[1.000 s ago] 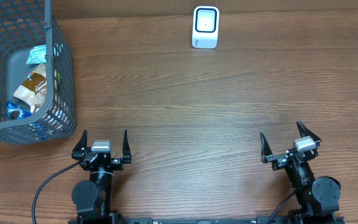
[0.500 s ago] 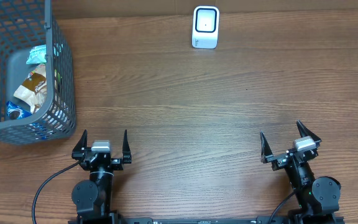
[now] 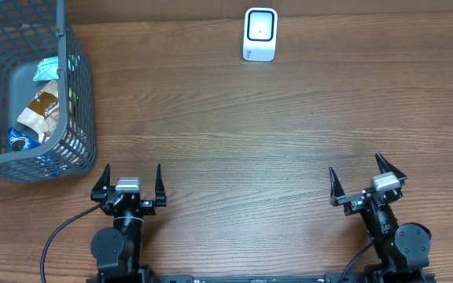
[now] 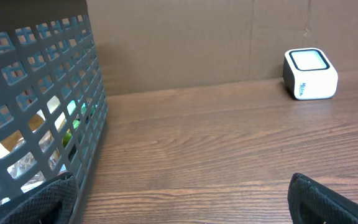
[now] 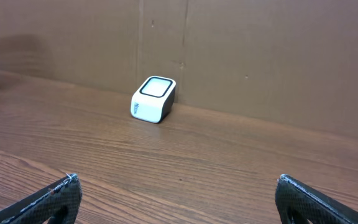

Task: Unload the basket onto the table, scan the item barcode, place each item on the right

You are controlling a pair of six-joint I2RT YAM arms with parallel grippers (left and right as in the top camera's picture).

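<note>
Wooden bench (image 3: 234, 134), white barcode scanner (image 3: 259, 34).
Left claw (image 3: 132, 169), right claw (image 3: 354, 163): wide apart, empty; grey basket (image 3: 81, 86) of packets (image 3: 42, 106) left of scanner.

Left gripper (image 3: 132, 178) sits at 7 o'clock in the overhead view, fingers (image 3: 106, 179) spread wide, pointing straight to 12, nothing between them. Right gripper (image 3: 355, 171) is over at 5 o'clock, just as wide, empty, angled a touch toward 11. Left arm (image 3: 115, 245) and right arm (image 3: 403, 244) are folded low. On the wrist views, only dark fingertips (image 4: 48, 200) show, in the bottom corners.
</note>
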